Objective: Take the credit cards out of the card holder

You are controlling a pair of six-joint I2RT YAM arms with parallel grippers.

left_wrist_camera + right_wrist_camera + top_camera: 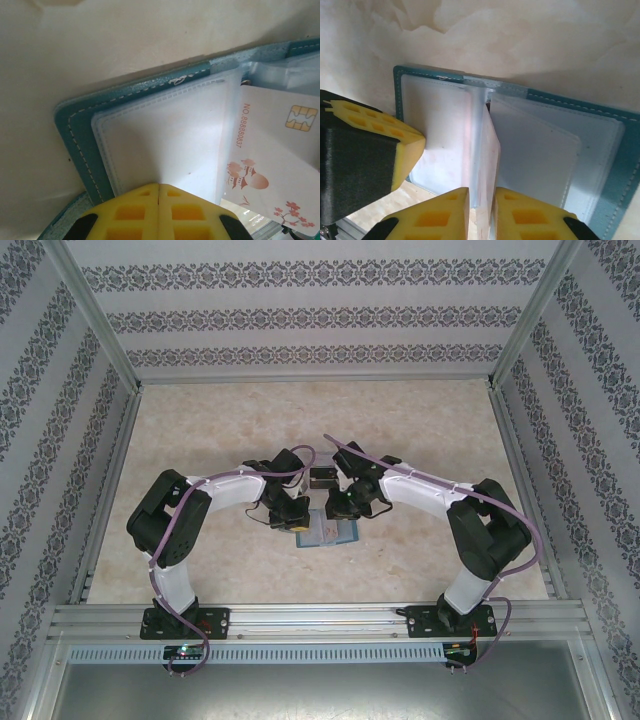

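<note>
Credit card [272, 160] on card holder [75, 145]

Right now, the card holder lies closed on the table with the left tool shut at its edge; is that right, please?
Not quite: the card holder lies open, as the right wrist view shows; it is on the table, left tool shut at its edge.
</note>
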